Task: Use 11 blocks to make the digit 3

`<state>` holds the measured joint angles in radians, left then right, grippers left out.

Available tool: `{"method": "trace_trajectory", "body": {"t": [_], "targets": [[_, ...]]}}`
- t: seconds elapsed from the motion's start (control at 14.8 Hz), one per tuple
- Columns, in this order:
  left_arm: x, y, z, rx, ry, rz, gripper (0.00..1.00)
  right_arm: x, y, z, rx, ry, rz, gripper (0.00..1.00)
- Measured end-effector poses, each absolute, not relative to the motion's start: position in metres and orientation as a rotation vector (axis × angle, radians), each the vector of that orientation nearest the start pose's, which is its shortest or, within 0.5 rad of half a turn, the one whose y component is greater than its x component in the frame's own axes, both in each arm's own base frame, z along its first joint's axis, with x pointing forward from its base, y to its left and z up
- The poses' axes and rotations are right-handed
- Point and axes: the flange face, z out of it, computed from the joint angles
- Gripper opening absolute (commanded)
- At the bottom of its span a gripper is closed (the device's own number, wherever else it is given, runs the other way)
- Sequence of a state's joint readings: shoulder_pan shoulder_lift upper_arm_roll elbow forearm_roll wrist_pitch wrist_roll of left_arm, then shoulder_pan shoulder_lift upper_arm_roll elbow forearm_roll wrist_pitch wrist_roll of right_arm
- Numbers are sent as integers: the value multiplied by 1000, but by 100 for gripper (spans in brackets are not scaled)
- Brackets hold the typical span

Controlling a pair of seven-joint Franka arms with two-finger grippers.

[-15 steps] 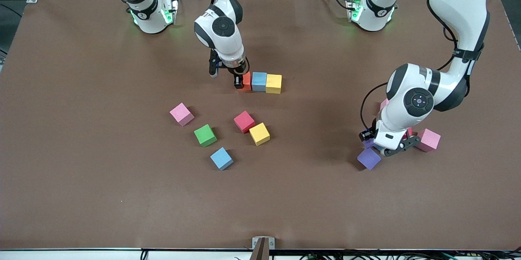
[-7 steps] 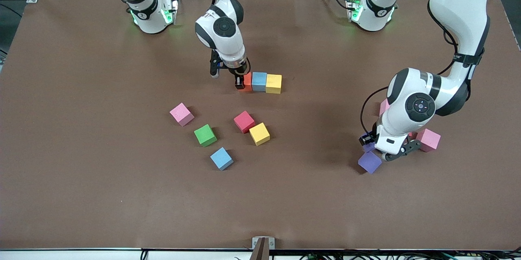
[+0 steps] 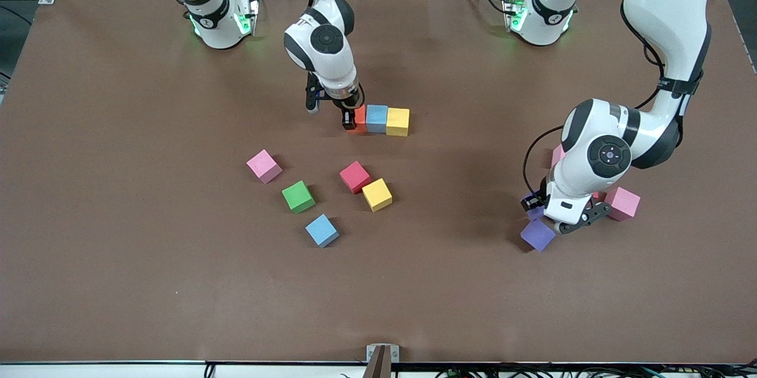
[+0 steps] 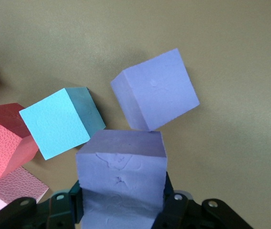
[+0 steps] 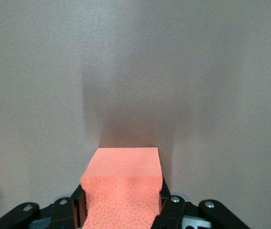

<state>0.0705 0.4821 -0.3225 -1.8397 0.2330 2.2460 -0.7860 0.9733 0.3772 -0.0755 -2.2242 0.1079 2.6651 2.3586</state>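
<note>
Row-building step: right pincer [image 3: 349, 119] is clamped on the orange cube [image 5: 123, 188], set against the blue cube [image 3: 377, 118] and yellow cube [image 3: 398, 122]. Left pincer [image 3: 547, 215] grips a purple cube [image 4: 121, 186] over the cluster at the left arm's end. Next, I'd guess: release orange, carry purple to the row.

Left gripper [image 3: 547, 212], clamped on a purple foam cube [image 4: 122, 183]: shifts slightly toward six o'clock. Loose purple foam cube [image 3: 537, 235]: nudged toward six o'clock, slightly rotated.
</note>
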Motion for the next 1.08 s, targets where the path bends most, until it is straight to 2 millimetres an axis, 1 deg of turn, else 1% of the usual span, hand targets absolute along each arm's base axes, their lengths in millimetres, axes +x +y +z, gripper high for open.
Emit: {"method": "trace_trajectory", "body": {"t": [0.14, 0.2, 0.27, 0.34, 0.41, 0.54, 0.88, 1.08], "targets": [[623, -140, 274, -3027, -637, 37, 42, 349, 433, 209, -2206, 2145, 44, 5], [623, -140, 274, -3026, -637, 38, 42, 349, 433, 209, -2208, 2144, 44, 10], [623, -140, 274, -3026, -637, 38, 42, 349, 433, 209, -2209, 2144, 44, 21], [623, -139, 274, -3026, -638, 37, 42, 349, 433, 209, -2209, 2143, 44, 47], [623, -139, 275, -3026, -638, 36, 42, 350, 433, 209, -2209, 2144, 43, 67], [624, -139, 275, -3026, -639, 35, 42, 350, 432, 209, -2209, 2145, 43, 100], [624, -139, 276, -3027, -640, 34, 42, 351, 432, 199, -2226, 2147, 37, 100], [624, -138, 276, -3026, -642, 34, 42, 352, 433, 199, -2235, 2132, 36, 100]]}}
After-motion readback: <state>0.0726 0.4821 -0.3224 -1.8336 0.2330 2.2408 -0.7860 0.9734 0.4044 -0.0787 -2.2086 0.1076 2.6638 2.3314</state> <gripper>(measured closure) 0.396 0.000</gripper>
